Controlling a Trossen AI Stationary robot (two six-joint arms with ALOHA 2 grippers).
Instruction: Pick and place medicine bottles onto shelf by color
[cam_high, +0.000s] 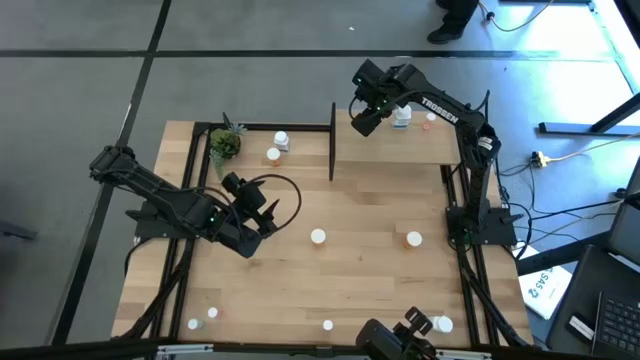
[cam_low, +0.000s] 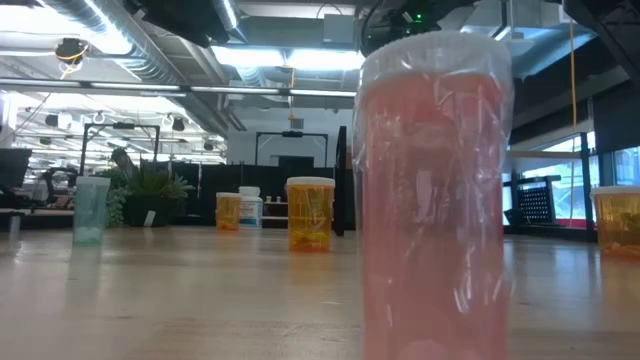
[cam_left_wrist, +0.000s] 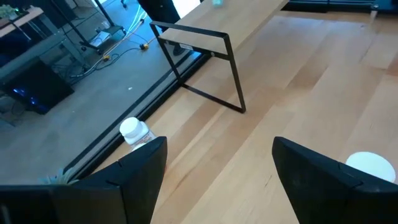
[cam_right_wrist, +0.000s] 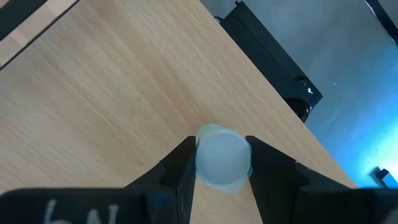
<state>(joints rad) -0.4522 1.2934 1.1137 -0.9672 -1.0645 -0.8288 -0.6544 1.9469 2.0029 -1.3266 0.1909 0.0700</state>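
While I watch from above, my right gripper (cam_high: 365, 118) sits over the raised shelf (cam_high: 420, 150) at upper right of the frame, its fingers clamped on a pale green medicine bottle (cam_right_wrist: 222, 155). My left gripper (cam_high: 262, 222) hovers left of centre over the table (cam_high: 360, 260), fingers spread wide and empty. Other bottles lie scattered: a white cap (cam_high: 318, 237) at centre, an orange bottle (cam_high: 413, 239) to its right.
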